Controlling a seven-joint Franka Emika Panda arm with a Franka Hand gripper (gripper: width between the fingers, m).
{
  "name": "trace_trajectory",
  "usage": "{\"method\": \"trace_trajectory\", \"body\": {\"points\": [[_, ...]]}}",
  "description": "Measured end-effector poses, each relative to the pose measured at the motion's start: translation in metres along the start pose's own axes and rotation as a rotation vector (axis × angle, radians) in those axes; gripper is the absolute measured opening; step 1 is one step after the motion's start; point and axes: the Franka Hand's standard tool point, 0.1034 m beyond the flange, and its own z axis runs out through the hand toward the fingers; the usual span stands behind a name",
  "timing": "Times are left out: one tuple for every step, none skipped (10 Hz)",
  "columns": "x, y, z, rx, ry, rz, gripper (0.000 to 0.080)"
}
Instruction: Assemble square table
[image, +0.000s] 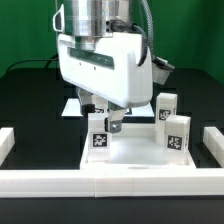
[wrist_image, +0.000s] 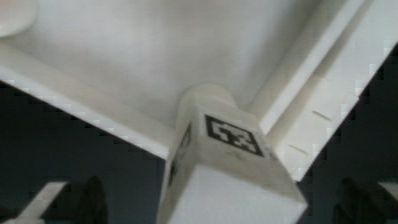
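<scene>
Leg post (wrist_image: 228, 165) upright on panel (wrist_image: 160, 60), between open tool (image: 106, 122) fingers

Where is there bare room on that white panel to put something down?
The square table panel is bare along its near edge, between the two front leg posts. Farther back it is crowded: the open gripper hangs there beside another post.

The white square panel (image: 140, 150) lies flat, rim up, against the front rail. Four tagged white legs stand upright on it — two (image: 98, 135) at the exterior view's left, two (image: 166, 106) (image: 178, 134) at its right.
</scene>
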Motion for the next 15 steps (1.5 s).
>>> {"method": "trace_trajectory", "body": {"points": [[0.0005, 0.0004, -0.0002, -0.003, 0.002, -0.131, 0.0649], [0.0007, 0.0003, -0.0008, -0.01, 0.006, -0.258, 0.0649], [-0.0009, -0.0005, -0.0008, -0.023, 0.013, -0.357, 0.0649], [0.0002, -0.0003, -0.0009, -0.027, 0.016, -0.499, 0.0649], [0.001, -0.0003, -0.001, -0.028, 0.017, -0.621, 0.0649], [0.0005, -0.0015, -0.0006, -0.029, 0.023, -0.718, 0.0649], [0.0004, -0.0018, -0.0004, -0.034, 0.027, -0.8, 0.0649], [0.0004, -0.0023, -0.0004, -0.035, 0.029, -0.856, 0.0649], [0.0009, -0.0022, -0.0011, -0.037, 0.029, -0.924, 0.0649], [0.0013, -0.0021, -0.0015, -0.042, 0.03, -0.948, 0.0649], [0.0019, -0.0015, -0.0015, -0.053, 0.032, -0.989, 0.0523], [0.0019, -0.0013, -0.0013, -0.054, 0.032, -0.967, 0.0383], [0.0019, -0.0011, -0.001, -0.054, 0.032, -0.946, 0.0383], [0.0019, -0.0011, -0.001, -0.055, 0.032, -0.948, 0.0285], [0.0017, -0.0011, -0.0007, -0.052, 0.033, -0.885, 0.0285]]}}
